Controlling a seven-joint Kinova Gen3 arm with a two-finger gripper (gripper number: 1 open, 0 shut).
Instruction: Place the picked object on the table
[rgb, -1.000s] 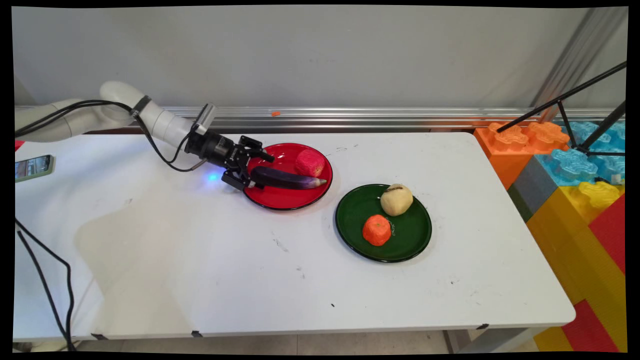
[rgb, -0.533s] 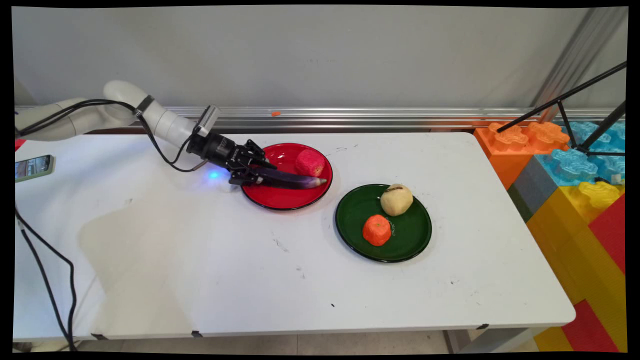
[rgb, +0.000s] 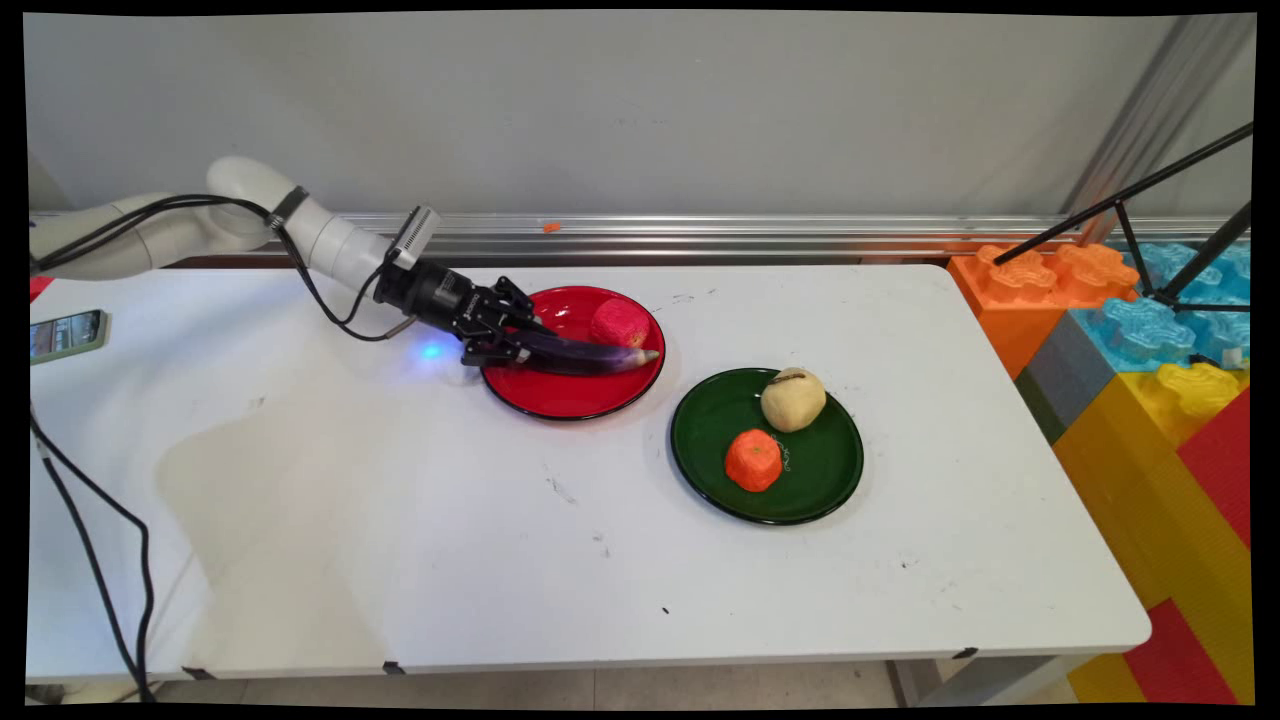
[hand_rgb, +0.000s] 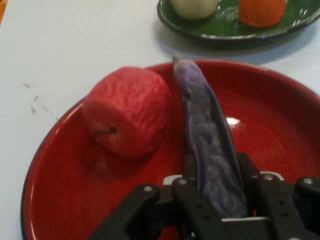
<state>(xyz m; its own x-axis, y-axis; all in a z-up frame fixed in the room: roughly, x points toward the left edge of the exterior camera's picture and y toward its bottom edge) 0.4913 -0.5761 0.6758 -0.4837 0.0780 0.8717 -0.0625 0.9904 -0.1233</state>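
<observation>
The pincer (rgb: 512, 345) is clamped on the eggplant's (hand_rgb: 212, 145) thick end; its long axis points away over the red plate (rgb: 575, 400), beside the apple (hand_rgb: 127, 110).

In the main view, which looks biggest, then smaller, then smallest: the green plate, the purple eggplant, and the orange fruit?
1. Green plate, by far the widest.
2. Purple eggplant, long and thin, held in the claw.
3. Orange fruit, the smallest, sitting on the green plate.
</observation>
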